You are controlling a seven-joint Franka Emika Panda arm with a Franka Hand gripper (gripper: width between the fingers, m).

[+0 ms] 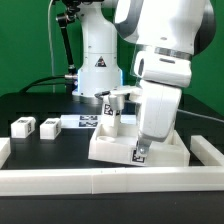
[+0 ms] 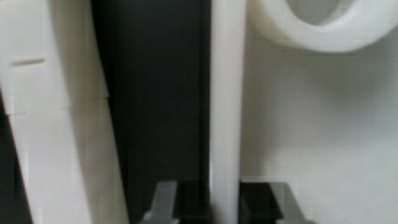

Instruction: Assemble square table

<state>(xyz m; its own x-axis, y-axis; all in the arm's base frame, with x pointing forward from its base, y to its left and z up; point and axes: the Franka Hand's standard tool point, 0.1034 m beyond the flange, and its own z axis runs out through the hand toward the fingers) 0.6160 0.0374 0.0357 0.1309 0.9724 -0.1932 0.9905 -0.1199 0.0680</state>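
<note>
The square table's white tray-like tabletop point(image 1: 118, 150) lies near the front of the black table. One white tagged leg point(image 1: 108, 106) stands upright at its far corner. Two loose block legs point(image 1: 22, 126) point(image 1: 48, 126) lie at the exterior view's left. My gripper point(image 1: 141, 147) reaches straight down onto the tabletop's near edge. In the wrist view the dark fingers point(image 2: 173, 203) sit on either side of the tabletop's thin raised rim point(image 2: 226, 100), shut on it. A round hole point(image 2: 329, 25) in the tabletop shows beyond the rim.
The long white border wall point(image 1: 100, 182) runs along the front, just before the tabletop, and shows as a broad white band point(image 2: 50, 120) in the wrist view. The marker board point(image 1: 84, 122) lies flat behind the tabletop. The arm's base point(image 1: 98, 65) stands at the back.
</note>
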